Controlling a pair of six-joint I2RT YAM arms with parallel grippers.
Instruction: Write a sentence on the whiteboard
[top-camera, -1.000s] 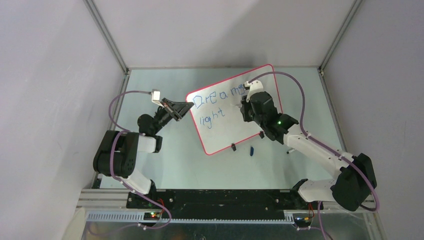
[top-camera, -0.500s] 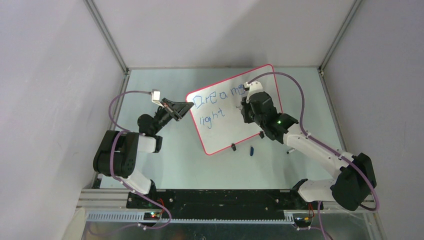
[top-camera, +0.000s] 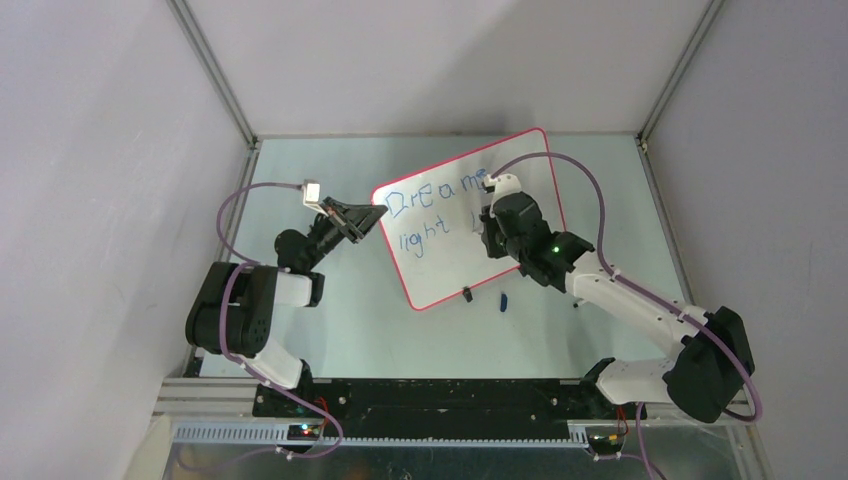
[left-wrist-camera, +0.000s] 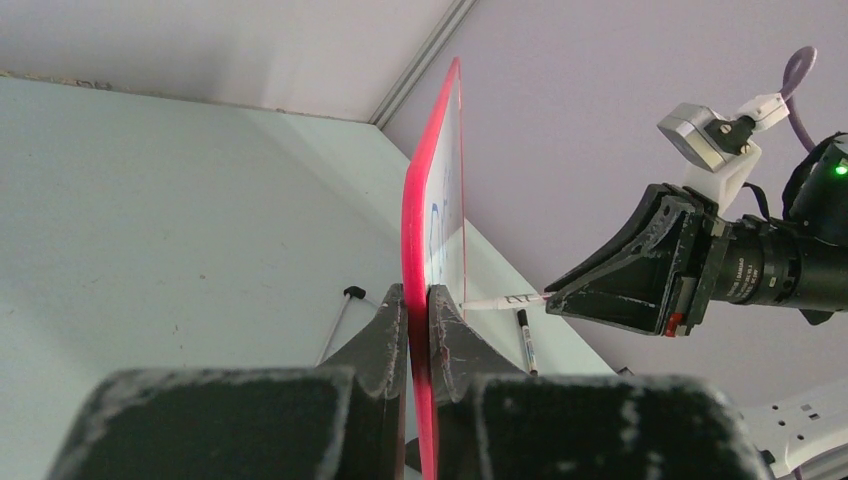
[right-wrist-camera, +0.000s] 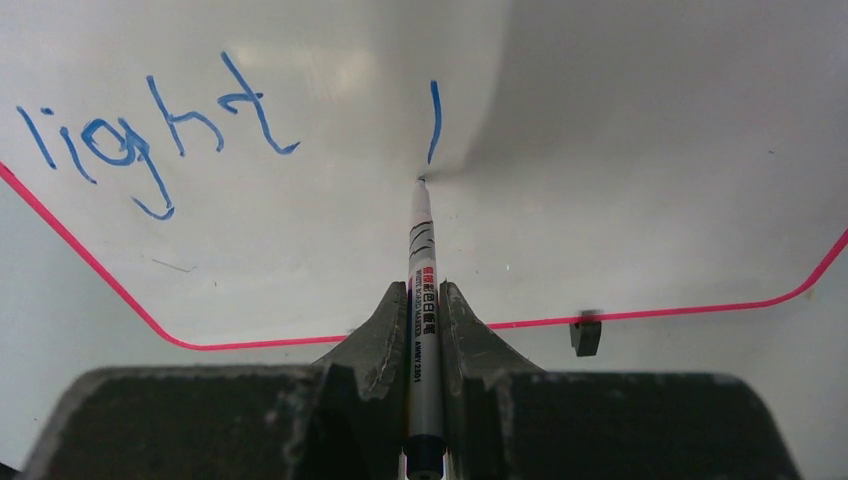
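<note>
The whiteboard (top-camera: 440, 270) stands tilted on the table, white with a red-pink rim. My left gripper (top-camera: 372, 217) is shut on its left rim (left-wrist-camera: 418, 300). The sentence (top-camera: 435, 190) in blue reads "Dreams" above "light" (right-wrist-camera: 150, 130), with one fresh vertical stroke (right-wrist-camera: 434, 120) after "light". My right gripper (top-camera: 487, 222) is shut on a white marker (right-wrist-camera: 421, 260); its tip touches the board just below that stroke. The marker also shows in the left wrist view (left-wrist-camera: 505, 299).
A blue marker cap (top-camera: 503, 300) lies on the table in front of the board. Two black clip feet (top-camera: 467, 293) sit under the lower rim; one shows in the right wrist view (right-wrist-camera: 586, 335). A second pen (left-wrist-camera: 525, 340) lies on the table.
My right gripper has moved down and slightly left over the board with the marker. A new vertical stroke now stands after "light". The left arm has not moved.
</note>
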